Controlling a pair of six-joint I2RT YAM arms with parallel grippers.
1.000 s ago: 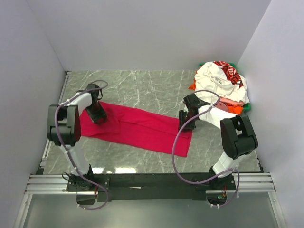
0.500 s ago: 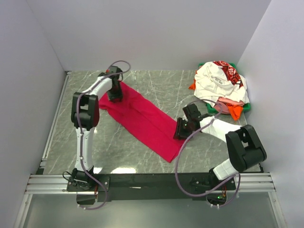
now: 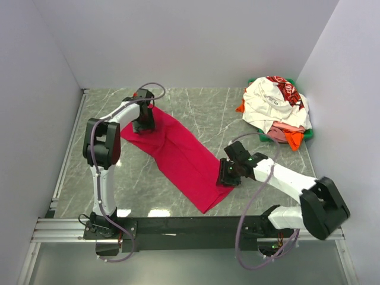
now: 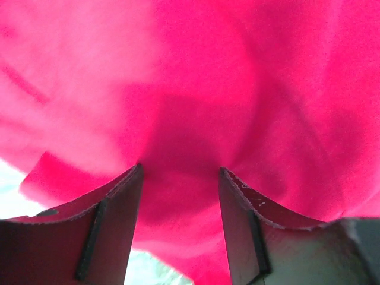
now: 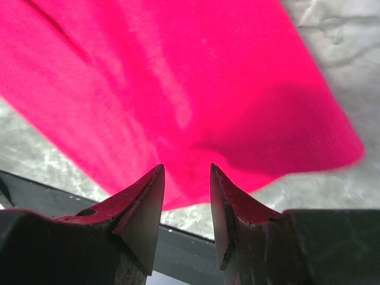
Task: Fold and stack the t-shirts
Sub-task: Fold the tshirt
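left gripper (image 4: 181, 172) rests part open on plain crimson cloth t-shirt (image 3: 178, 155) at far end | right gripper (image 5: 186, 171) is part open over its near right edge

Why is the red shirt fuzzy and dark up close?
Left wrist view: the red shirt is too close, so it blurs, shaded by the left tool. Right wrist view: same blur, shadow by the right tool. Top view: sharp, glare on the table.

Across the grey marble surface (image 3: 202, 110), far-left corner to near-edge centre: crimson red cloth t-shirt (image 3: 178, 153), lying flat. Far-right corner filled by heap of mixed cloth t-shirts (image 3: 276, 102). Bare passage: far-edge centre, near-left corner, right edge. Closed left, far and right by white walls (image 3: 178, 41).
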